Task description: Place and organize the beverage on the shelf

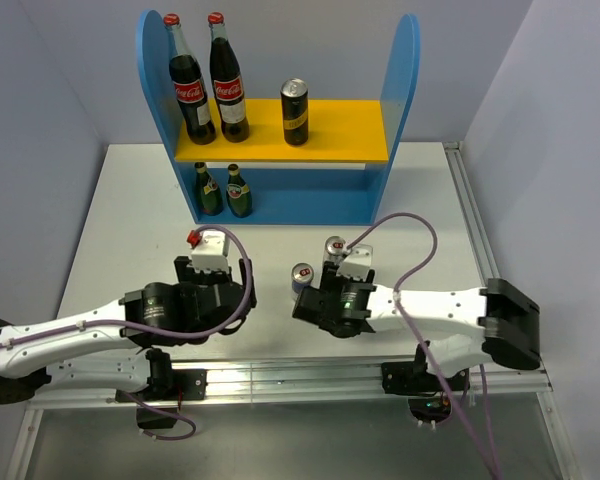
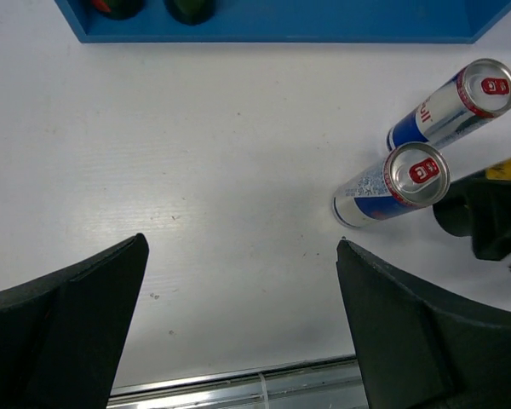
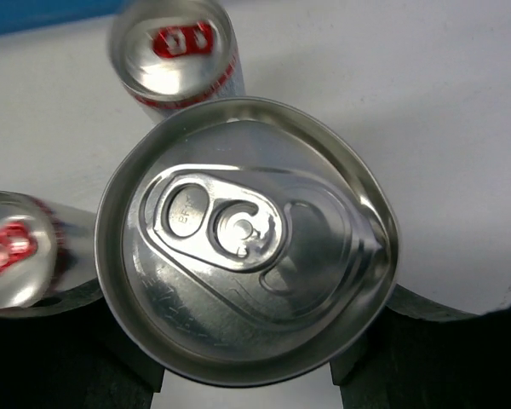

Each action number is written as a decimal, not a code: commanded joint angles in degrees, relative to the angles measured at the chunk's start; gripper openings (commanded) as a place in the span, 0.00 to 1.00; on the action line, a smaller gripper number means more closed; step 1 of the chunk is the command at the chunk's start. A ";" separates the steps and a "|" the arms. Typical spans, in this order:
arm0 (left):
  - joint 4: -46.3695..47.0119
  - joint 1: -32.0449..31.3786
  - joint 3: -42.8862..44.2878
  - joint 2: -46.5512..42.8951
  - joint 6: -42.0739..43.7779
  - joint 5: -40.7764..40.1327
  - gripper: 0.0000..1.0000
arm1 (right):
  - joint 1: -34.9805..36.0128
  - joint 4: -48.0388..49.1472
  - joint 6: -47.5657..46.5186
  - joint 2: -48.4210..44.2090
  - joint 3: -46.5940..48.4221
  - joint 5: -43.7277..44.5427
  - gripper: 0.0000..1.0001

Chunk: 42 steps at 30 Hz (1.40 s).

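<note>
The blue shelf with its yellow upper board stands at the back. One tall dark can stands on the board. Two green bottles stand on the lower tier. Two slim cans stand on the table; they also show in the left wrist view. My right gripper points down and is shut on the second tall can, whose silver top fills the right wrist view. My left gripper is wide open and empty over bare table.
Two red-capped cola bottles stand at the left of the upper board. A metal rail runs along the near table edge. Grey walls close in both sides.
</note>
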 commanded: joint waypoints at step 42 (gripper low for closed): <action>-6.50 -2.59 0.77 -7.26 -1.79 -4.34 0.99 | -37.30 25.65 -63.72 19.13 64.35 -20.46 0.00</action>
